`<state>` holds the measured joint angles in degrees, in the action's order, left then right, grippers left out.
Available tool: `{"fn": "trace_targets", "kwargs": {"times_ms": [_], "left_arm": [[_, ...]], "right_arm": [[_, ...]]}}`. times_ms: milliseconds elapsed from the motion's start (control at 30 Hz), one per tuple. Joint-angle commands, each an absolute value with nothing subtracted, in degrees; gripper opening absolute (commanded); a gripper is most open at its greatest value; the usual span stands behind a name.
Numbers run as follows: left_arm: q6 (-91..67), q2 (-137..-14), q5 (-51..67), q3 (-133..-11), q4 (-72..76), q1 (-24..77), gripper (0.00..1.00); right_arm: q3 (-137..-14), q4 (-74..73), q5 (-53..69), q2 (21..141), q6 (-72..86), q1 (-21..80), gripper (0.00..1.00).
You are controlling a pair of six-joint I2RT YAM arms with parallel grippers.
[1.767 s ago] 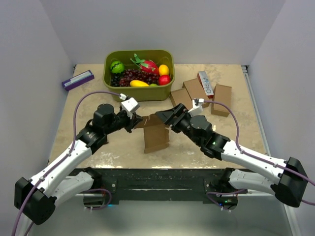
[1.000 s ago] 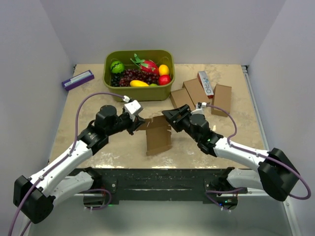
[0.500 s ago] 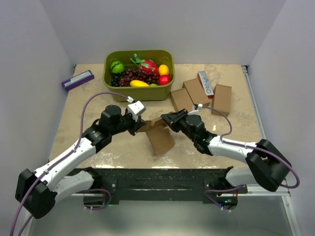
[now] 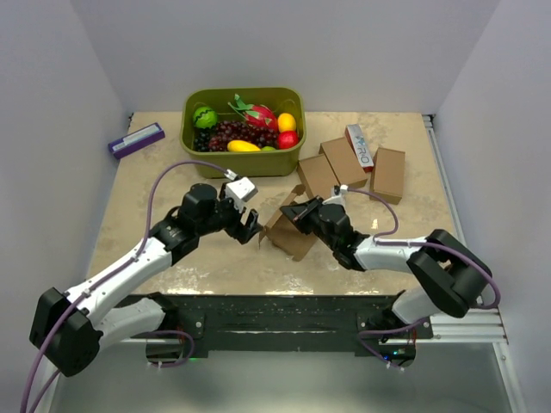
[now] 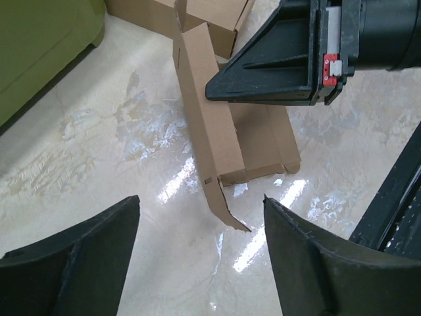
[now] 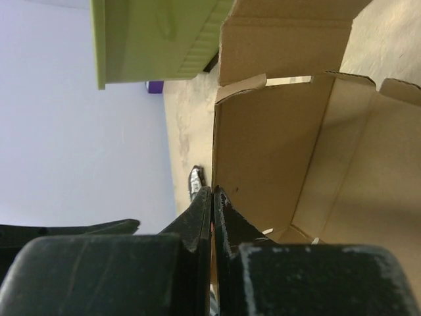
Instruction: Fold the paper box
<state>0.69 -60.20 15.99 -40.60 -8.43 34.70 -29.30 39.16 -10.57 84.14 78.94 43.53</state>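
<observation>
The left arm [image 4: 129,268] and right arm [image 4: 392,254] are wearing white shells on their long links and matte black housings at the joints. A thin purple cable [image 4: 153,191] is running along each one. A small white camera block [image 4: 242,188] is sitting on the left wrist. On the left gripper [image 5: 200,217] the fingers [image 5: 72,263] are showing as broad, black, faintly grained wedges. The right gripper [image 6: 212,192], equally black, is carrying a red tab [image 5: 327,64] beside a white insert [image 5: 333,20].

Lighting was bright, even, from overhead; shadows soft.
White glare streaked the counter [image 5: 177,181] in left wrist view; right tool [image 6: 212,192] was dark, blurred near the lens.
</observation>
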Motion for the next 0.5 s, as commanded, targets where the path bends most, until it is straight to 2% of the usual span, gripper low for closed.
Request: {"fn": "trace_targets", "kwargs": {"times_ms": [0,133,233,467], "left_arm": [[-5.69,-57.31,11.88,-42.37,-6.95,34.89,0.82],[-14.04,-56.08,7.04,-40.88,-3.54,34.89,0.82],[-18.35,-54.14,2.21,-35.26,2.34,34.89,0.82],[-19.95,-53.53,-2.09,-25.77,9.14,34.89,0.82]], "right_arm": [[-27.95,46.66,-14.24,85.34,72.88,44.21,0.00],[-25.94,52.71,-14.15,88.32,71.02,44.38,0.00],[-24.26,57.37,-14.06,90.95,71.02,44.39,0.00],[-22.59,62.84,-14.24,95.09,71.46,44.38,0.00]]}}
